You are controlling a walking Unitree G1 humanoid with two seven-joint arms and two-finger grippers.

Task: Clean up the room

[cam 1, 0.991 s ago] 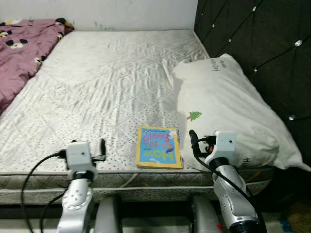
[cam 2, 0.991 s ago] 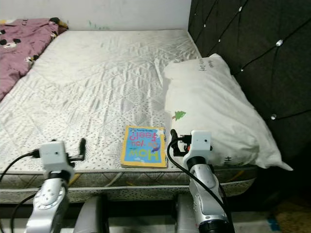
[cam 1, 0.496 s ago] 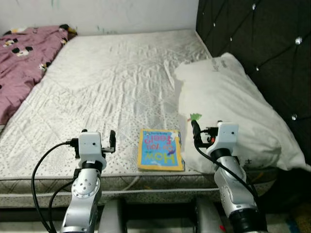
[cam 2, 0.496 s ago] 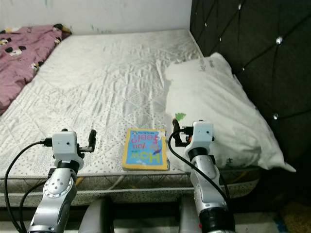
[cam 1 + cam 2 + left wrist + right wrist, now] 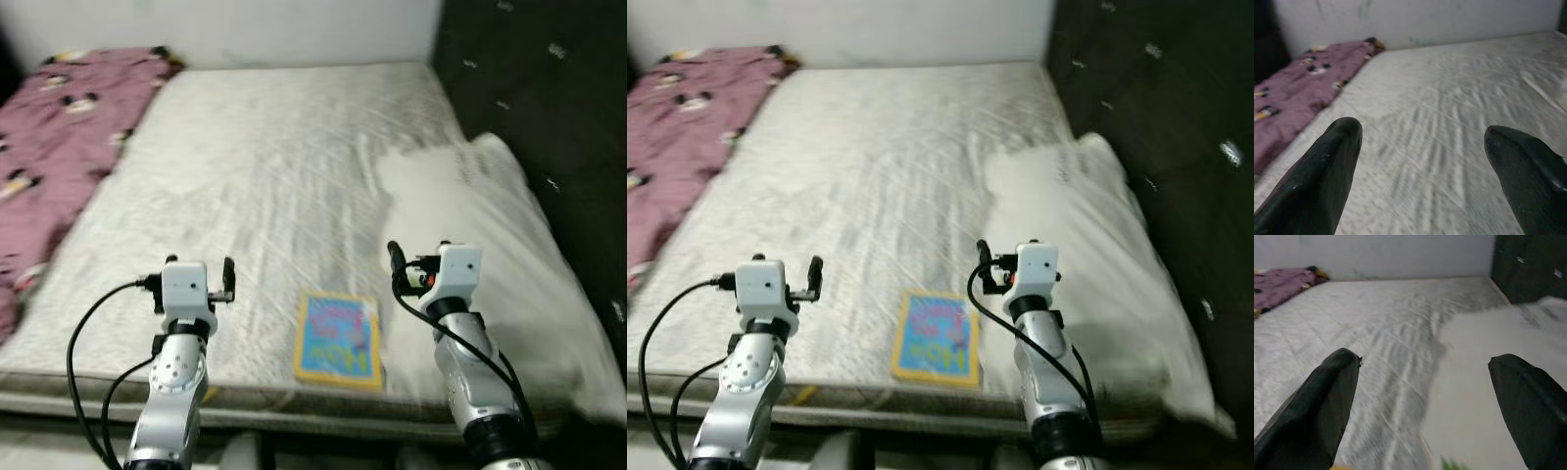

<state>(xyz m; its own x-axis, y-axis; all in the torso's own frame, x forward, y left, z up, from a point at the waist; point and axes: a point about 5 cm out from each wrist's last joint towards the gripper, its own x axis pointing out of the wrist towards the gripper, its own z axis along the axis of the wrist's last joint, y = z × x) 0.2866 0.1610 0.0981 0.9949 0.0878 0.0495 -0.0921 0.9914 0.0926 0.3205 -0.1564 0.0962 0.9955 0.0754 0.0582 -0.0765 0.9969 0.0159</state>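
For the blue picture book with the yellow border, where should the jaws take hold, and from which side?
Probably the near short edge of the blue picture book with the yellow border, approached from the robot's side. It lies flat near the front edge of the white quilted mattress, so a top pinch finds nothing; the right gripper hovers nearest, jaws open.

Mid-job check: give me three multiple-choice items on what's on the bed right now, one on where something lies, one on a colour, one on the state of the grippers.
1. Where does the book lie?
A. on the pillow
B. near the mattress's front edge, beside the pillow
C. on the blanket

2. What colour is the blanket?
A. purple
B. green
C. orange

3. How do the left gripper and right gripper stand?
A. both shut on the book
B. one holds the pillow
C. both open and empty

Answers: 1 B, the book lies flat on the mattress just left of the pillow. 2 A, it is purple with small printed figures. 3 C, each wrist view shows the fingers wide apart with nothing between them.
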